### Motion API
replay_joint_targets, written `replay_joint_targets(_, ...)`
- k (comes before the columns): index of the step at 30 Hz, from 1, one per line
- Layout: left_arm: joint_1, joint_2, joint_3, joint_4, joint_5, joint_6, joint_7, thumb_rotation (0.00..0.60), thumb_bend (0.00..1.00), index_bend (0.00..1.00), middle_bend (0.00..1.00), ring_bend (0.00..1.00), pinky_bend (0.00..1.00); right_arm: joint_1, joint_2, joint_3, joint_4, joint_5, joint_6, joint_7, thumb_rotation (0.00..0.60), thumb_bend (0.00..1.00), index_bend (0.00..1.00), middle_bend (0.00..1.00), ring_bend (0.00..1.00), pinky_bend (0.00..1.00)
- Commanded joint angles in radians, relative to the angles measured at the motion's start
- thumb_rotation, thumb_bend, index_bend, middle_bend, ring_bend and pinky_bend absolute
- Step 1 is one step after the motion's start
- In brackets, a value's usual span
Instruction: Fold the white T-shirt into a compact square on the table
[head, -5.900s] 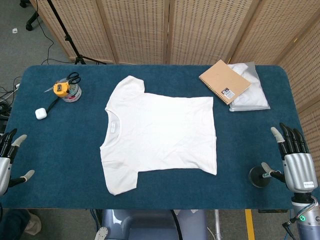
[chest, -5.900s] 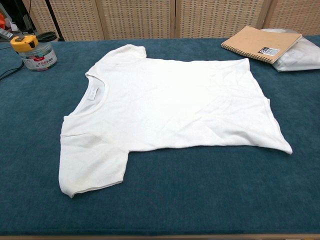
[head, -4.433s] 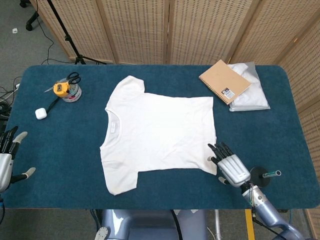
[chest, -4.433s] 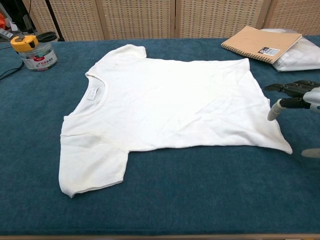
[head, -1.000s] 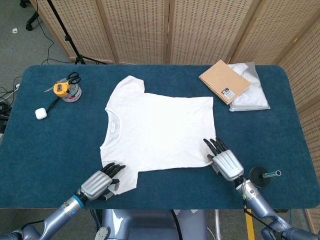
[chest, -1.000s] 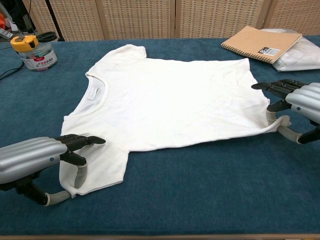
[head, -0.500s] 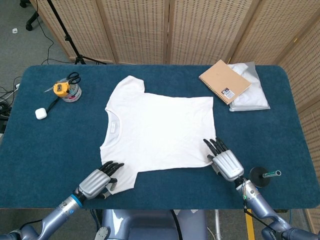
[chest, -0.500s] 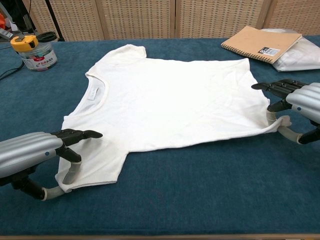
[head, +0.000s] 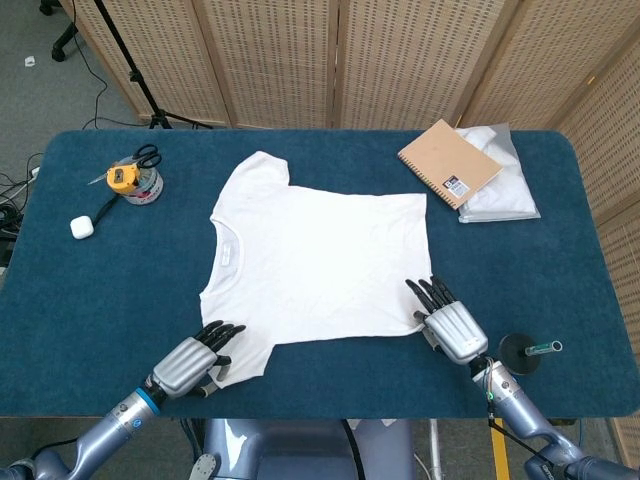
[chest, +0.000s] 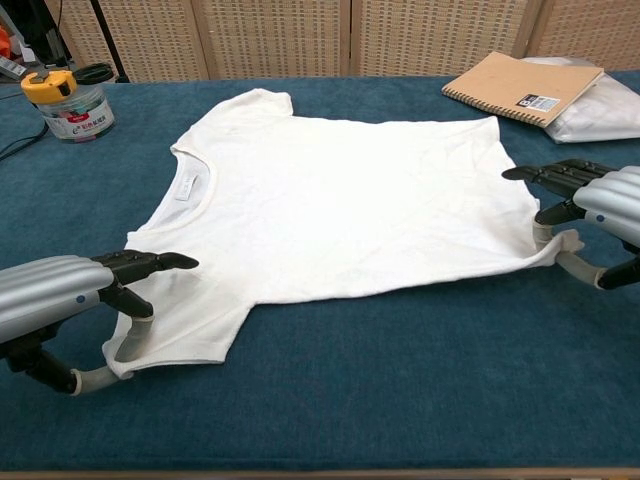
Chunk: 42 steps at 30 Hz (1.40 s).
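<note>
1. My left hand (chest: 60, 300) has drawn the near sleeve back and up slightly.
2. Both hands pinch the soft white T-shirt (head: 320, 265): left on sleeve, right hand (head: 452, 330) on hem corner.
3. Shirt otherwise flat on napped blue tabletop (head: 520, 270).

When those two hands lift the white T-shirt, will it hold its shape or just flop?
Probably flop. The T-shirt lies flat and thin on the table, with soft wrinkles. Its corner already bunches where the right hand pinches it, and the sleeve edge curls at the left hand. It looks light, so it should sag between them.
</note>
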Motion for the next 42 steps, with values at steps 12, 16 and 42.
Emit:
replay_joint_targets(12, -0.005, 0.205, 0.083, -0.13, 0.117, 0.098, -0.1, 0.6, 0.78, 0.72, 0.0, 0.0, 0.0, 0.025, 0.097, -0.083, -0.062, -0.162, 0.092, 0.175, 0.6, 0.62, 0.59, 0.09, 0.0, 0.0)
replay_joint_targets(16, 0.001, 0.262, 0.128, -0.151, 0.171, 0.127, -0.128, 0.6, 0.78, 0.72, 0.0, 0.0, 0.0, 0.032, 0.116, -0.113, -0.057, -0.223, 0.117, 0.178, 0.6, 0.62, 0.61, 0.11, 0.0, 0.0)
replay_joint_targets(42, -0.015, 0.411, 0.323, -0.226, 0.375, 0.169, -0.357, 0.6, 0.79, 0.72, 0.0, 0.0, 0.0, 0.056, 0.211, -0.238, -0.157, -0.487, 0.186, 0.044, 0.6, 0.62, 0.66, 0.16, 0.0, 0.0)
